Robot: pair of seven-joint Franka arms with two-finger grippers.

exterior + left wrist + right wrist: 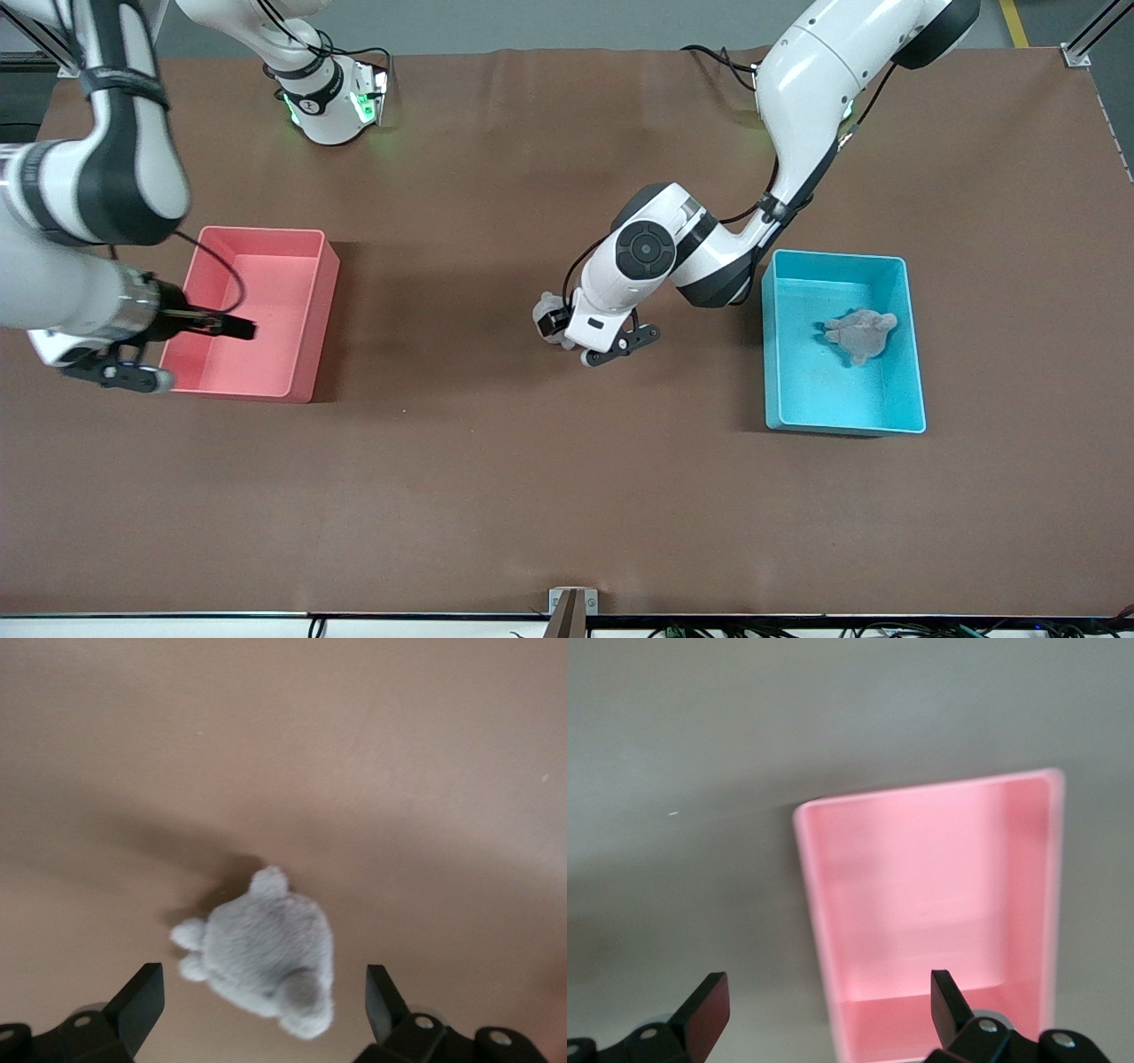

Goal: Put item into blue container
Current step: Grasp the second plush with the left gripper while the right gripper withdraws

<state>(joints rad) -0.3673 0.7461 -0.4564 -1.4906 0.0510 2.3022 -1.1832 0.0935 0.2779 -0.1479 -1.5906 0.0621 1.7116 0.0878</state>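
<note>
You face a brown table (496, 461) with two bins and two grey plush toys on it. The blue bin (912, 354) sits toward the left arm's end of the table; the pink bin (323, 310) sits toward the right arm's end, well apart from it.

One plush (859, 335) already lies inside the blue bin, on its floor. The second plush (261, 952) lies on the bare table between the two bins, closer to the blue one, and the left arm mostly hides it from the front camera.

The left gripper (266, 1001) hangs directly over that second plush. Its two fingers (142, 997) are spread wide, one on each side of the toy, not touching it.

The right gripper (824, 1005) hangs at the pink bin's outer edge, partly over the table and partly over the bin. Its two fingers (704, 1005) are also spread wide and hold nothing. You can see nothing lying on the visible part of the pink bin's floor.
</note>
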